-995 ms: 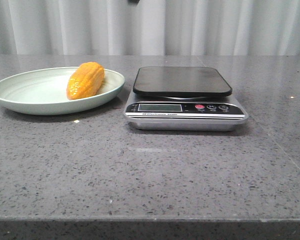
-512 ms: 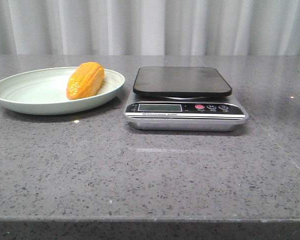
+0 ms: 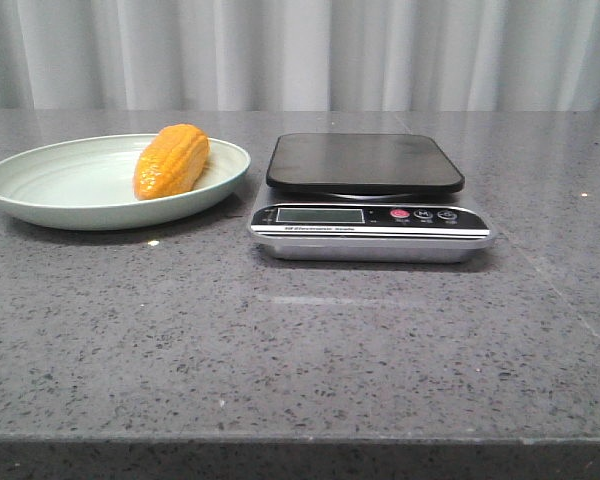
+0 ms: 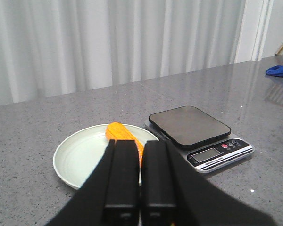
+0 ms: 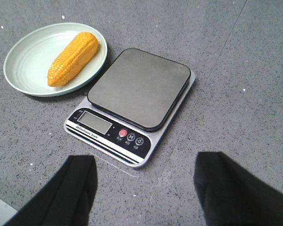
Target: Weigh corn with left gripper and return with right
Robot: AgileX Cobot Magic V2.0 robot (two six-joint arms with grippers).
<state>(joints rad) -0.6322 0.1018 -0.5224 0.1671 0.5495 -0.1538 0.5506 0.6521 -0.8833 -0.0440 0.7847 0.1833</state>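
Glossy ribbed corn, seemingly plastic; polished speckled stone table; matt black scale platform.

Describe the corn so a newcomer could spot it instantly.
Start at the grey stone table and find the pale green plate left of the kitchen scale. The corn lies in that plate: a short orange-yellow cob, one of the scene's few brightly coloured things.

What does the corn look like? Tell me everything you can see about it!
The corn is a short, plump orange-yellow cob with ribbed rows of kernels and a shiny, plastic look. It lies on its side in the pale green plate, towards the side nearest the scale, its narrower end pointing towards the front camera. Only the plate touches it; nothing grips it.
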